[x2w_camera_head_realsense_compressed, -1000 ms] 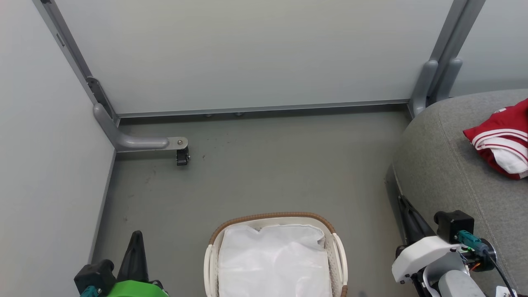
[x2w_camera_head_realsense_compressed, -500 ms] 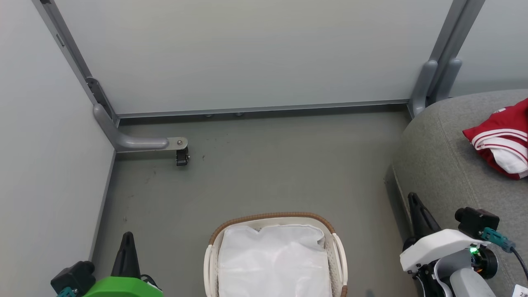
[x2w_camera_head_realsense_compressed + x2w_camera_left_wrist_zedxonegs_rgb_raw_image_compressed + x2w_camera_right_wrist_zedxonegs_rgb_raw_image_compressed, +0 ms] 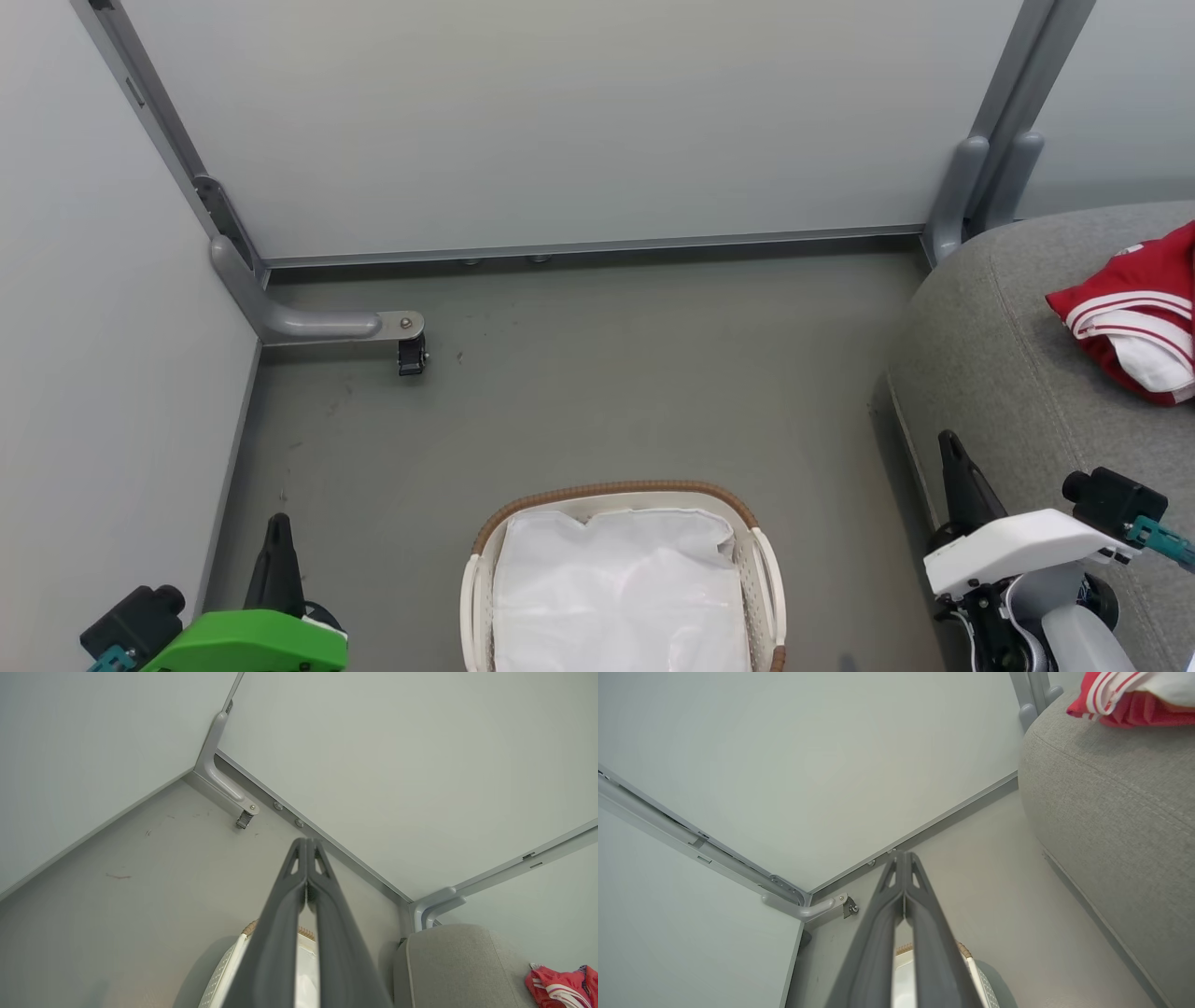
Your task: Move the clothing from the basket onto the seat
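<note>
Fingers (image 3: 280,924) of left gripper (image 3: 277,523) and right gripper (image 3: 948,441) meet, empty; clothing (image 3: 1134,322) lies on seat (image 3: 1008,373), basket (image 3: 616,492) shows just liner (image 3: 616,588), so seemingly done

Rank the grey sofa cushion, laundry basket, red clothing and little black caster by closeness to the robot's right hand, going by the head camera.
1. Grey sofa cushion: right beside the right hand, on its right.
2. Laundry basket, lower left, and red clothing, upper right on the cushion: too close to call.
3. Black caster: far left, by the wall.
</note>
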Robot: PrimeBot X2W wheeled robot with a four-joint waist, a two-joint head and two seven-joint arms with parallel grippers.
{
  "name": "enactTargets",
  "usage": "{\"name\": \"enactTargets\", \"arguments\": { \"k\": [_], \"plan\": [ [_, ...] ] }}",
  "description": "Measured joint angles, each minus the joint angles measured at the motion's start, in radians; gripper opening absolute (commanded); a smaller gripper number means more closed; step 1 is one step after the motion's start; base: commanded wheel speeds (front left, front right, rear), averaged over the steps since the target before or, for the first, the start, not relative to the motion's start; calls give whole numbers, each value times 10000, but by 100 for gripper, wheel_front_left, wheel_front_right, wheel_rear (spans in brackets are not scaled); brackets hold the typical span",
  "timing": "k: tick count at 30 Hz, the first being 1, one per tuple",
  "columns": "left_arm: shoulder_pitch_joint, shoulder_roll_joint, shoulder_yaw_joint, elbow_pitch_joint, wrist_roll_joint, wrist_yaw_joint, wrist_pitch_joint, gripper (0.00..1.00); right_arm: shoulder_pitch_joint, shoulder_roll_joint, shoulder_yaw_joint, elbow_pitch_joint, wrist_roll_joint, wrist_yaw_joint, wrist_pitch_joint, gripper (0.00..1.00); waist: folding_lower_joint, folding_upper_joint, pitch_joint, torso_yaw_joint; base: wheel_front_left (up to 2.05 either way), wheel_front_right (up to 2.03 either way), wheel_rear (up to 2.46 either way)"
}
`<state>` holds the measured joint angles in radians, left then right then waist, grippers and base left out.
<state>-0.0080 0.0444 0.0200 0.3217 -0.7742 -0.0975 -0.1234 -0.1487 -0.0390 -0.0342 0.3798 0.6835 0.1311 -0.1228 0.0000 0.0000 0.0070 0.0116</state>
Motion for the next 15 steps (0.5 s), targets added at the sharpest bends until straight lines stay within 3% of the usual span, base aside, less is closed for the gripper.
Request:
{"name": "enactTargets", "arguments": {
  "k": [15],
  "plan": [
    [-186, 2, 188, -174, -1814, -81, 522, 0, 107, -15, -174, -295, 2010, 0, 525, 0, 0, 0, -6, -18, 0, 0, 0]
  ]
}}
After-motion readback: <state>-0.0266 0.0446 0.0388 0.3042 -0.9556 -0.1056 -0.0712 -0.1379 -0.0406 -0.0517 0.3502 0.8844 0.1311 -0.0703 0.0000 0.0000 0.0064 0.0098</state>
